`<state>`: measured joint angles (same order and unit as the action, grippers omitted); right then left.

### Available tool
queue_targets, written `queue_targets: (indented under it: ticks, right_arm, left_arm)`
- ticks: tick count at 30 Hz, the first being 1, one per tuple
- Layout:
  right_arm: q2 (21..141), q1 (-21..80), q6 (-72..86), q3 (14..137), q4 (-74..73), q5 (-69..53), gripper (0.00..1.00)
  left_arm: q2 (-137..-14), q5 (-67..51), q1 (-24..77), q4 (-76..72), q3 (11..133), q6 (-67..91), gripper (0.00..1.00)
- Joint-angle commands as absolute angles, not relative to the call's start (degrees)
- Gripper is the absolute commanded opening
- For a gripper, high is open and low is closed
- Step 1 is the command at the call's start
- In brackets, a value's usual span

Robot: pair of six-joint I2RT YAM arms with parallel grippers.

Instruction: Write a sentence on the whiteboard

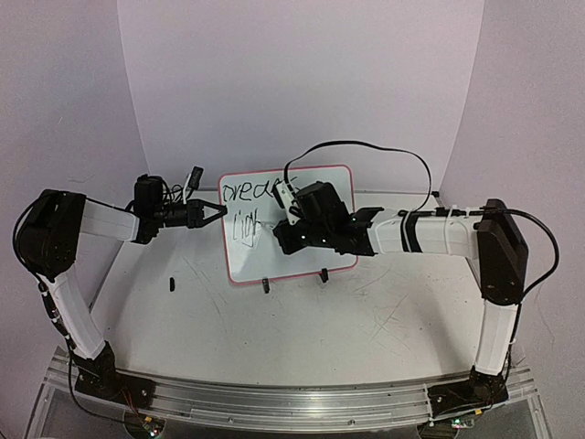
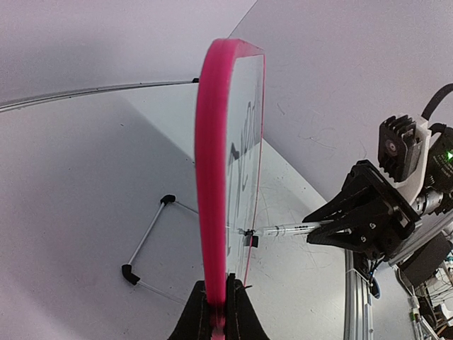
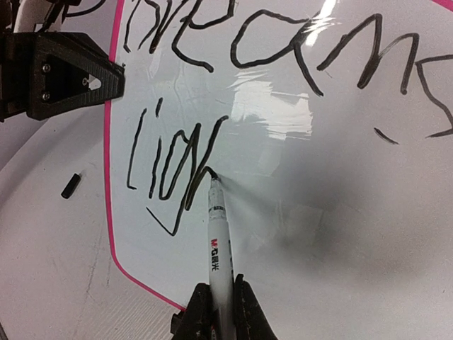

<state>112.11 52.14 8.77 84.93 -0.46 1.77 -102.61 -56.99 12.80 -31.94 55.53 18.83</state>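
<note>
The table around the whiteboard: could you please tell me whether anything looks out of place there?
A small black piece, possibly a pen cap, lies loose on the table left of the whiteboard, touching nothing. Nothing else stands out.

One whiteboard (image 1: 274, 261), one marker (image 3: 219, 248), one small black cylinder (image 1: 170, 283), two clip feet (image 1: 266, 285), two claws: left (image 2: 216, 312), right (image 3: 221, 301).

1. The whiteboard (image 3: 340, 212) has a smooth, glossy white face that catches bright glare near the top of the right wrist view.
2. Its frame (image 2: 211, 177) looks like smooth pink plastic with a soft sheen.
3. The marker (image 3: 218, 248) has a shiny white plastic barrel with printed lettering.
4. The left gripper (image 2: 216, 315) and right gripper (image 3: 219, 312) are matt black plastic.
5. The table (image 1: 366, 320) is dull white, scuffed and scratched.
6. The rail (image 1: 292, 407) along the bottom of the top view is brushed metal.
</note>
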Motion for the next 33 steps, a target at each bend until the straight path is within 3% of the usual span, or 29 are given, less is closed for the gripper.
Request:
queue_targets:
  ticks: [1, 22, 33]
  right_arm:
    - [108.6, 51.2, 10.2, 82.9, -0.6, 4.6, 0.0]
    - [102.5, 51.9, 10.7, 80.6, 2.2, 2.7, 0.0]
    - [107.8, 49.3, 9.5, 87.1, 2.2, 2.4, 0.0]
  left_arm:
    - [-103.5, -54.6, 13.2, -32.1, 58.0, 15.8, 0.0]
    - [-103.6, -54.6, 13.2, -31.9, 58.2, 15.9, 0.0]
    - [-103.6, -54.6, 13.2, -31.9, 58.0, 15.6, 0.0]
